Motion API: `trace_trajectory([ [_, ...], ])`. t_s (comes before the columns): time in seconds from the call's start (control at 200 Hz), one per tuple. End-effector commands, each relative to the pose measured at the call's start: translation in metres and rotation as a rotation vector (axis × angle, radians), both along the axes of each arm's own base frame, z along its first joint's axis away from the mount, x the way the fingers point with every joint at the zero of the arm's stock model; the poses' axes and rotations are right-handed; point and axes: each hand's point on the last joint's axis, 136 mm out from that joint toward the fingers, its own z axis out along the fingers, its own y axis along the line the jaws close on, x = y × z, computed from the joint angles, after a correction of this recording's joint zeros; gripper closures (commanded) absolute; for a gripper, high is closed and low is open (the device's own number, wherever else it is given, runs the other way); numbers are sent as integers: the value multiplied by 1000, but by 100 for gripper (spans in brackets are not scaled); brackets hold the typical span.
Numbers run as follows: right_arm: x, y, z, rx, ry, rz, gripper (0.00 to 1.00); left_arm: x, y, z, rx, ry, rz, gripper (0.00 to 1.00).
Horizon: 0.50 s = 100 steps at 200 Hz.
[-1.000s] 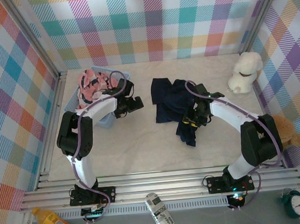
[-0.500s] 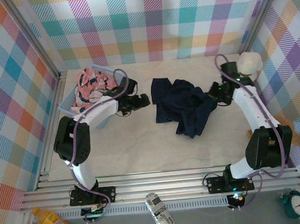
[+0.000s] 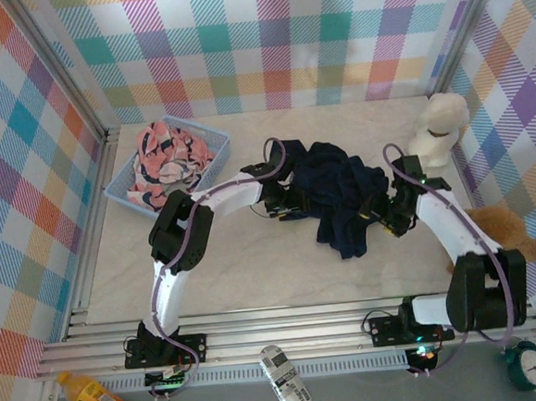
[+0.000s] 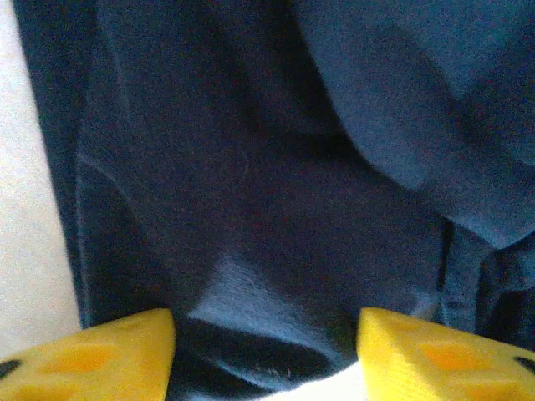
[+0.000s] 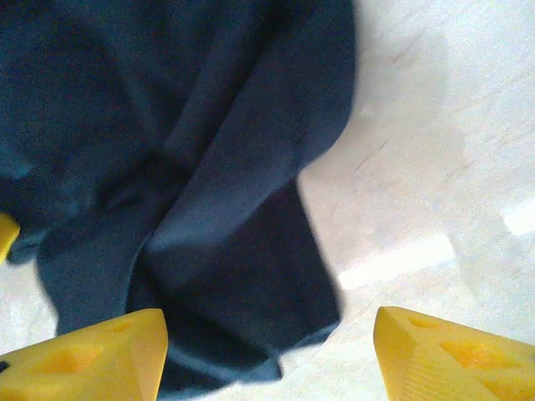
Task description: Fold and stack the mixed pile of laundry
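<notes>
The dark navy T-shirt (image 3: 334, 193) lies crumpled mid-table. My left gripper (image 3: 282, 203) sits low at its left edge. In the left wrist view its yellow fingertips (image 4: 94, 354) stand apart with a raised fold of the navy T-shirt (image 4: 251, 209) between them, so the left gripper (image 4: 267, 359) is open. My right gripper (image 3: 387, 217) hovers at the shirt's right side. The right gripper (image 5: 267, 355) is open, with a loose corner of the T-shirt (image 5: 209, 251) lying on the table between its jaws. The pink printed garment (image 3: 167, 160) is bunched in the basket.
The light blue basket (image 3: 121, 190) stands at the back left. A white plush toy (image 3: 441, 129) sits at the back right and a brown one (image 3: 507, 234) leans on the right wall. Bare tabletop (image 3: 255, 267) stretches in front of the shirt.
My left arm swung right from the basket to the shirt's left edge and its jaws narrowed. My right gripper pulled the shirt rightward, let go, and moved to its right edge, open.
</notes>
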Motion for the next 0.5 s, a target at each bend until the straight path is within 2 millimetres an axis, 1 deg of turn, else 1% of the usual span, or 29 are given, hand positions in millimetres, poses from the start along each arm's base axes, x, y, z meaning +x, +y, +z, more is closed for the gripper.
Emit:
trace_trajectory([
  [0.0,-9,31,12,84,-30,12,33,-3,13,-14,72,36,11,51],
  [0.08,-5,50,17,103,-63,40,33,-5,15,-18,83,45,13,58],
  [0.135,2,66,18,130,-90,63,33,-5,15,-18,87,44,14,66],
  [0.175,8,76,16,142,-92,81,33,-5,17,-18,92,45,16,69],
  [0.225,14,87,9,137,-71,105,33,-6,19,-19,101,43,18,69],
  [0.27,18,93,1,123,-35,116,33,-6,22,-21,112,42,21,73],
  [0.3,21,94,-6,109,-12,116,33,-6,23,-22,120,40,22,75],
  [0.335,25,93,-14,83,13,110,36,-6,25,-24,130,40,27,80],
  [0.35,26,91,-17,68,24,104,39,-7,26,-24,135,39,29,82],
  [0.385,28,85,-23,26,45,87,53,-7,28,-26,142,39,32,88],
  [0.415,31,79,-24,-8,47,73,72,-6,30,-26,149,37,36,94],
  [0.43,32,77,-23,-21,47,67,82,-6,31,-26,153,39,37,99],
  [0.45,35,74,-20,-33,39,62,96,-6,33,-26,158,39,42,100],
  [0.46,36,73,-18,-38,34,60,100,-6,34,-26,160,39,45,100],
  [0.495,40,69,-10,-47,9,56,100,-4,37,-24,166,36,55,100],
])
